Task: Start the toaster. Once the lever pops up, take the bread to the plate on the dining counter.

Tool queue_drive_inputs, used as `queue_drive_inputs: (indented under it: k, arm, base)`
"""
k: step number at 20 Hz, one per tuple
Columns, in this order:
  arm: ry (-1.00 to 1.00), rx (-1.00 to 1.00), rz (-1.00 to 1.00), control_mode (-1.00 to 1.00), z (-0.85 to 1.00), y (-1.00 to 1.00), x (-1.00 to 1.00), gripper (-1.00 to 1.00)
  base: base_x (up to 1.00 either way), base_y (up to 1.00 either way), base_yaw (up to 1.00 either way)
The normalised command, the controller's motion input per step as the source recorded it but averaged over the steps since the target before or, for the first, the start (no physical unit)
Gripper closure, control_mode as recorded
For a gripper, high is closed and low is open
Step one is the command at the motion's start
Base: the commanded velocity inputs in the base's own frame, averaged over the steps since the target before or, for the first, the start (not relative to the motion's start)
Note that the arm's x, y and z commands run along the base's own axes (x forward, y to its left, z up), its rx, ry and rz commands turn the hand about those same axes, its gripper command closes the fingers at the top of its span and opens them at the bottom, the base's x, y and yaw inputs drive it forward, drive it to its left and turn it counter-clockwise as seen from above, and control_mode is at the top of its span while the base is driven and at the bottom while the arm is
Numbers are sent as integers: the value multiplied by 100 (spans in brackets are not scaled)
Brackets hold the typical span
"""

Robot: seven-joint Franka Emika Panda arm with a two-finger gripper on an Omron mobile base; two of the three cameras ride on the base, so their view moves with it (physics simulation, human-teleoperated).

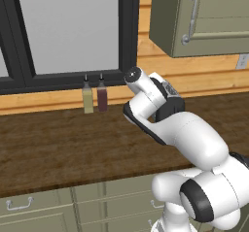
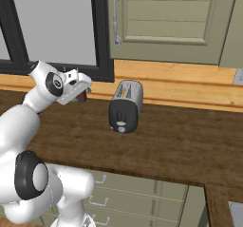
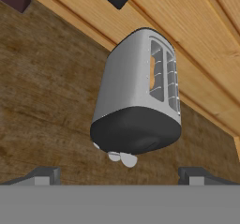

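Kitchen wall of pale horizontal wood planks point(image 2: 190, 86) is backing a long dark-brown wood-grain table point(image 2: 180, 145), with a large black-framed window point(image 1: 68, 32) and grey-green wall cabinets point(image 2: 175, 22) sitting above it and grey-green drawers point(image 1: 39, 209) below its front edge. White robot arm with dark joints point(image 1: 185, 139) is reaching forward over the table surface. Small rounded silver-grey toaster with two top slots point(image 2: 126, 106) is standing on the table close to the plank wall, its dark end panel with a pale round knob facing the robot; in the hand view a sliver of tan is showing inside one slot. Two slim bottles, one olive-yellow point(image 1: 87, 98) and one dark maroon point(image 1: 102, 96), are standing side by side against the wall beneath the window, well apart from the toaster. End effector point(image 3: 119, 177) is hovering just short of the toaster's dark end, its two dark fingertips point(image 3: 44, 175) spread wide and gripping nothing.
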Motion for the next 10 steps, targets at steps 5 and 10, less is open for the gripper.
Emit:
queue_drive_inputs:
  k: [5, 10]
  arm:
    - [0, 0, 0, -100, 0, 0, 0, -100]
    - [0, 0, 0, -100, 0, 0, 0, -100]
  base:
    - [0, 0, 0]
    - [0, 0, 0]
